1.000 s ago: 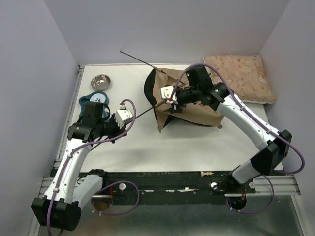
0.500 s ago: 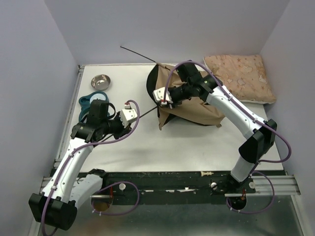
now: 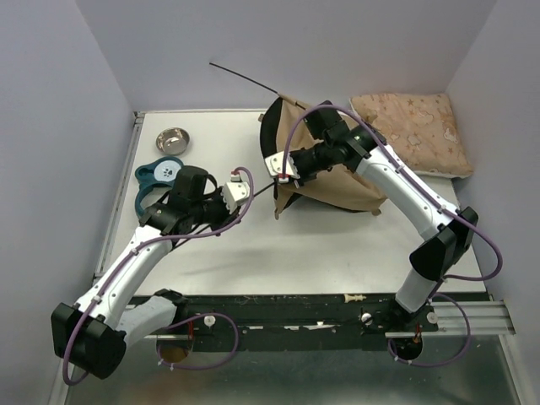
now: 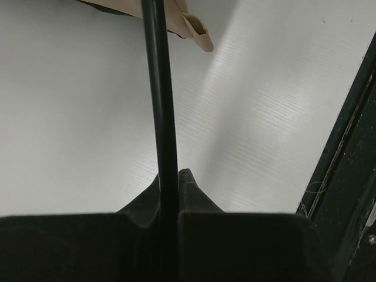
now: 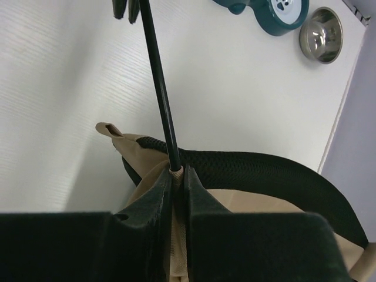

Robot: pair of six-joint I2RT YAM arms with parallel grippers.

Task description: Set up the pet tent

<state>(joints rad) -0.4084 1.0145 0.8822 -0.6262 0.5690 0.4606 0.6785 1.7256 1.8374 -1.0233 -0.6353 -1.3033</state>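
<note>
Left jaws and right jaws tight on the black pole (image 4: 157, 88), tent (image 3: 336, 192) well apart from near edge of table (image 3: 337, 253)

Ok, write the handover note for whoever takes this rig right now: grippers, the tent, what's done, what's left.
Left gripper: shut on the black pole, partway along it over the table.
Right gripper: closed on the same pole, right where it enters the pet tent fabric.
Tent: a crumpled tan heap at the back right, beside the pink cushion. The pole's far end pokes out past it toward the back wall.
Done: this pole is threaded through the fabric.
Left: the tent is not standing. The pole probably needs to be fed further and seated, then the tent raised.
</note>
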